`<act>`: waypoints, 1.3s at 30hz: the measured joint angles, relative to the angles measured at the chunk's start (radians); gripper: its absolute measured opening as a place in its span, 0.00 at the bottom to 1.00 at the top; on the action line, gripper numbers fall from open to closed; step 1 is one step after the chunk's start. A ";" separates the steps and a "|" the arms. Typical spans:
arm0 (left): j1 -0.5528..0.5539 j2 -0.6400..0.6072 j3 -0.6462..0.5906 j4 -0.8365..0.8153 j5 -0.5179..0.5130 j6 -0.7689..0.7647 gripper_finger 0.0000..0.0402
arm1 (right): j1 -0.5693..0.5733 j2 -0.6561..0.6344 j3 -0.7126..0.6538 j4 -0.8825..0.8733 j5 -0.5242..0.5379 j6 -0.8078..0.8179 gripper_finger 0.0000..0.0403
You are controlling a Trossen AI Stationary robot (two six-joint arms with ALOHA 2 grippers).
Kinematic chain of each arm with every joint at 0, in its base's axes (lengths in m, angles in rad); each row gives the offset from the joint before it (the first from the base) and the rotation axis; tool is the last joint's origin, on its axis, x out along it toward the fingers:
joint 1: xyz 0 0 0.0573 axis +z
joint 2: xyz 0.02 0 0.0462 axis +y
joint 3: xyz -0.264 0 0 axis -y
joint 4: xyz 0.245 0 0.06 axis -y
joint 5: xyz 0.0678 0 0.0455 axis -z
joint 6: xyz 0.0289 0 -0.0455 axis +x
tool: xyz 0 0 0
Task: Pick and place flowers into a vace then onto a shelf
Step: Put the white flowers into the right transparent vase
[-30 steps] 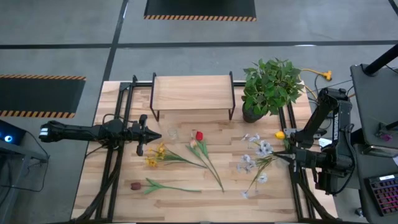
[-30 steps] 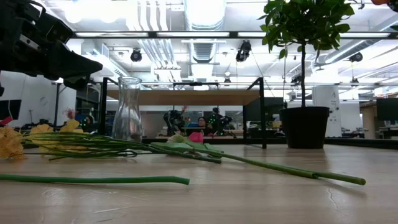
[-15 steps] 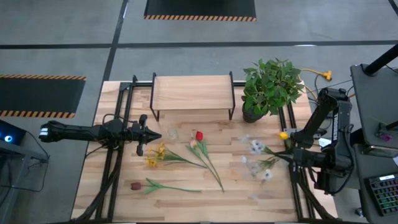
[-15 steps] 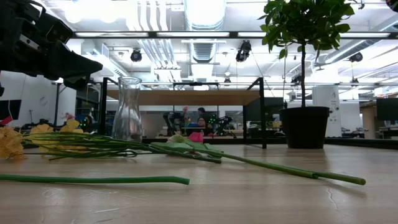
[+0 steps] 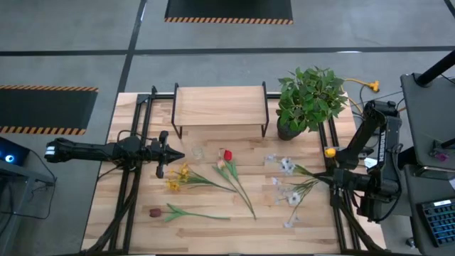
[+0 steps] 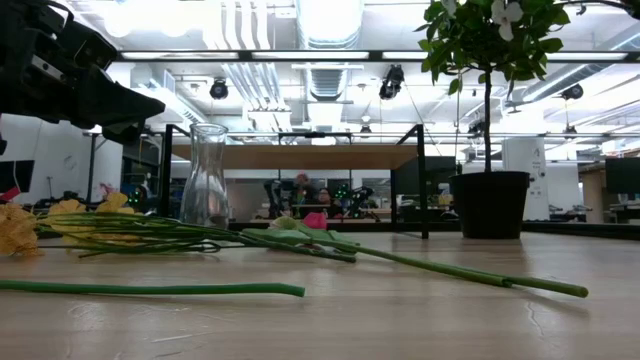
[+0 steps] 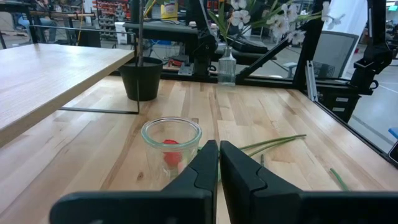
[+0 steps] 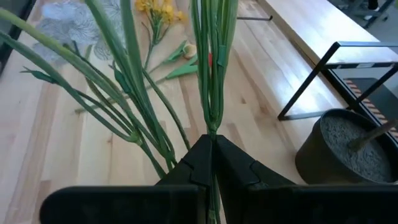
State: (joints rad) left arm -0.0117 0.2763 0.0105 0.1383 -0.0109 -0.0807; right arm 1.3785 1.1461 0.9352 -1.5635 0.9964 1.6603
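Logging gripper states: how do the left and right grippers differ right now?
The left gripper is shut on nothing, beside the glass vase; the right gripper is shut on green flower stems. The left one sits at the table's left side, near the shelf's front left corner; the right one sits at the table's right edge. Both are shut, fingers pointing toward the table's middle.

Vase (image 5: 197, 152) stands before the shelf (image 5: 219, 105), flowers (image 5: 206, 181) in front.
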 joint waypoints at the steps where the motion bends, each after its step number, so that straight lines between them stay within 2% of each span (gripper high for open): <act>1: 0.000 0.000 0.000 0.000 0.000 0.000 0.00 | 0.000 0.000 0.001 0.001 0.005 0.006 0.02; 16: 0.000 0.000 0.000 0.000 0.000 0.000 0.00 | 0.000 0.000 0.003 0.008 0.119 0.124 0.02; 25: 0.000 0.000 0.000 0.000 0.000 0.000 0.00 | 0.000 0.000 -0.010 0.008 0.196 0.120 0.02; 34: 0.000 0.000 0.000 0.000 0.000 0.000 0.00 | 0.000 0.004 -0.055 0.002 0.205 0.095 0.02; 39: 0.000 0.000 0.000 0.000 0.000 0.000 0.00 | 0.000 0.003 -0.107 0.009 0.209 0.133 0.02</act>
State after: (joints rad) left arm -0.0120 0.2764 0.0105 0.1383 -0.0109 -0.0807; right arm 1.3788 1.1496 0.8279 -1.5543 1.2057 1.7936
